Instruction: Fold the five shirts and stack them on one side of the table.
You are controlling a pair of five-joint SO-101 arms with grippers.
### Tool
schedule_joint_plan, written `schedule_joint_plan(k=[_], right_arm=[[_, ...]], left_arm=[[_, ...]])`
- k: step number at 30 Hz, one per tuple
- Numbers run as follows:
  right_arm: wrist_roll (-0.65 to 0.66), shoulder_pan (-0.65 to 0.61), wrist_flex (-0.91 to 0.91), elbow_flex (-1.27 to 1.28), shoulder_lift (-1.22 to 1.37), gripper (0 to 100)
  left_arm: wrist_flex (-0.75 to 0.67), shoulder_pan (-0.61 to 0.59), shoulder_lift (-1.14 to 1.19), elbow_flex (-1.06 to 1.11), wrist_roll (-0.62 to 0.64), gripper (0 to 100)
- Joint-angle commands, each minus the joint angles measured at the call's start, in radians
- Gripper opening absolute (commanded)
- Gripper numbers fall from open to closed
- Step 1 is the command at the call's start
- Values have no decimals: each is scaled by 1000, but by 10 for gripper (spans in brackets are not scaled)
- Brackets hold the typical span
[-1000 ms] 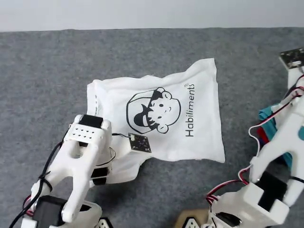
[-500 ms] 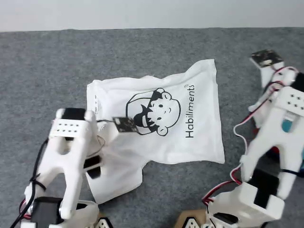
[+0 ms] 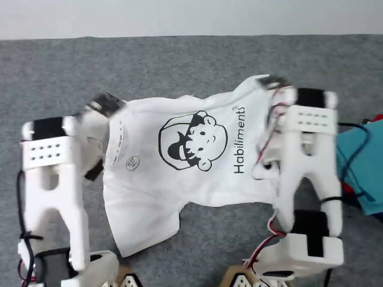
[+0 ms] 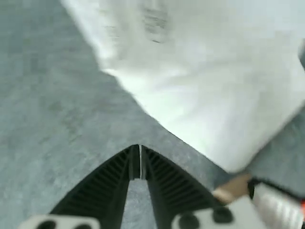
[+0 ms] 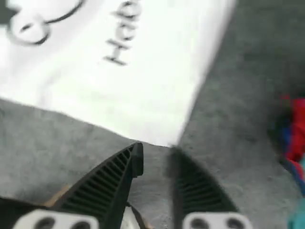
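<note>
A white shirt (image 3: 197, 173) with a black cartoon print lies spread on the grey table (image 3: 179, 66). My left gripper (image 3: 99, 113) hovers at the shirt's left edge. In the left wrist view it (image 4: 139, 151) is shut with nothing in it, over bare table just off the white shirt (image 4: 205, 86) edge. My right gripper (image 3: 272, 89) is by the shirt's near right corner. Seen from the right wrist, that gripper (image 5: 155, 156) is open a little, just off the hem of the shirt (image 5: 124, 81).
More shirts, teal (image 3: 362, 170) with red and blue beneath, lie bunched at the table's right edge and appear as a coloured pile (image 5: 294, 133) in the right wrist view. Both arm bases stand at the near edge. Bare grey table surrounds the white shirt.
Both arms swung towards the left and right edges of the white shirt: the left arm off its near left part, the right arm in from the coloured pile.
</note>
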Motion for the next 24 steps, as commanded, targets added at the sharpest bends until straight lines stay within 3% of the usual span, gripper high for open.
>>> schedule_joint_plan(k=[1,8,17,24], right_arm=[[-17,-58,-36,64,-51,13],[-86,-53,-59,100,-61,9],[-124,-48,-441,292,24,9],[-124,-41,-634,256,234,9]], left_arm=[[-3,-51,-68,-101,121,3],[-9,-74,-344,-70,203,3],[-221,-74,-575,315,199,3],[-301,-74,-657,433,198,3]])
